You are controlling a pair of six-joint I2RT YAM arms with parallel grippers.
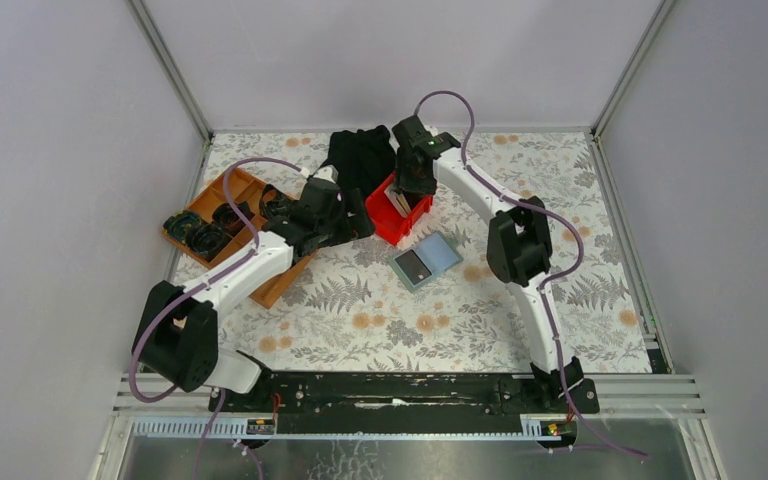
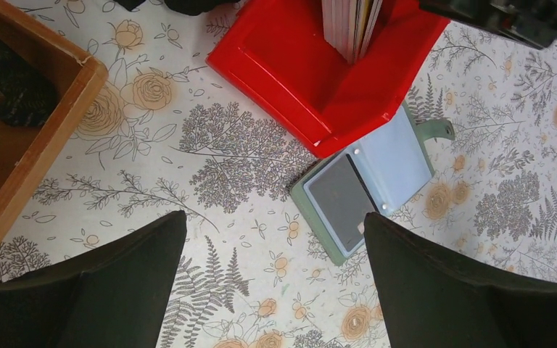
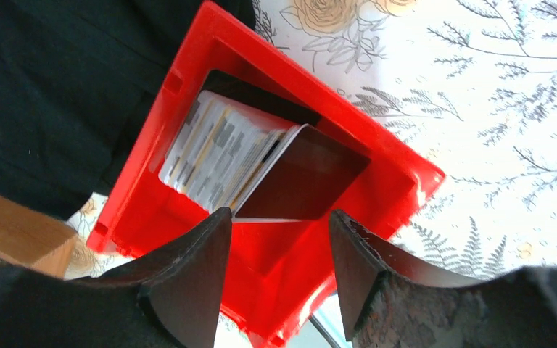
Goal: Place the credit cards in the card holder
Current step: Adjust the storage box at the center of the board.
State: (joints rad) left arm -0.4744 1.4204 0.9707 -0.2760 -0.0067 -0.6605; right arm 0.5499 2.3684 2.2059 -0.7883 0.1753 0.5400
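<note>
- One orange-brown wooden compartment tray (image 1: 222, 228) stands at the left of the floral-printed table (image 1: 360, 320), with dark round items in its cells.
- Left gripper (image 2: 273, 225) hovers over bare tabletop between the tray and the bin. Its fingers are spread wide with nothing between them.
- Black crumpled cloth (image 1: 360, 155) lies at the far edge, behind the bin.
- Red plastic bin (image 3: 388, 163) sits near the table's middle and holds the credit cards (image 3: 214, 156). These are a stack of thin pale cards standing on edge, and a dark-faced one (image 3: 301, 177) leans at the end of the stack.
- Right gripper (image 3: 277, 217) hangs directly over the bin. Its fingers are partly apart above the near edge of the dark-faced card and clamp nothing.
- Grey-green folding card holder (image 2: 395, 156) lies opened flat, just beside the bin's near corner. Its right half is pale inside, and a dark grey card (image 2: 341, 199) lies on its left half.
</note>
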